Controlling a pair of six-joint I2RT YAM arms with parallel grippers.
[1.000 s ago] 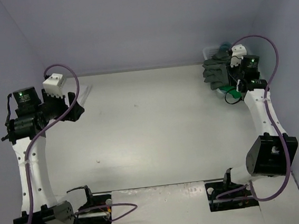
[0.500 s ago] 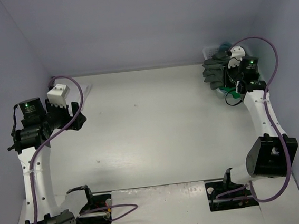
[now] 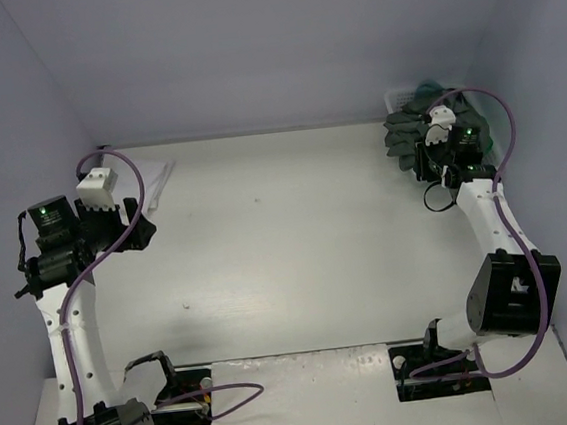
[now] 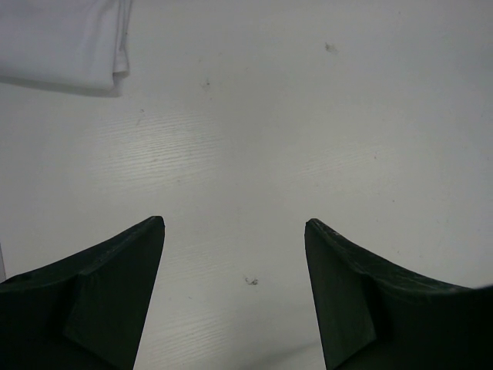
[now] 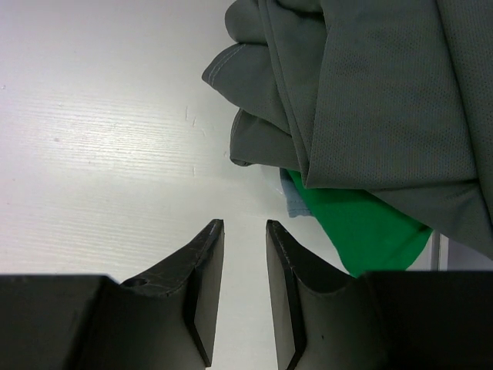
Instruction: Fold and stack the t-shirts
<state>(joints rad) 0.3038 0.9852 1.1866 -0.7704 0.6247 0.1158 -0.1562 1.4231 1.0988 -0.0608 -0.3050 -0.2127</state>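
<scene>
A folded white t-shirt [image 3: 156, 173] lies at the table's far left and shows at the upper left of the left wrist view [image 4: 65, 38]. My left gripper [image 4: 233, 223] hangs open over bare table just short of it, nothing between its fingers [image 3: 139, 224]. At the far right a crumpled dark grey t-shirt [image 5: 370, 92] spills over a bright green t-shirt [image 5: 362, 227], with a teal-blue edge [image 5: 293, 202] showing beneath. My right gripper [image 5: 243, 223] hovers beside that pile [image 3: 401, 133], its jaws a narrow gap apart and holding nothing.
A white lattice basket [image 3: 404, 93] stands in the far right corner behind the pile. Purple walls close the table on the left, back and right. Both arm bases sit at the near edge.
The left wrist has dropped back toward the near left, away from the white shirt. The right wrist has shifted left, now covering the green cloth in the top view.
</scene>
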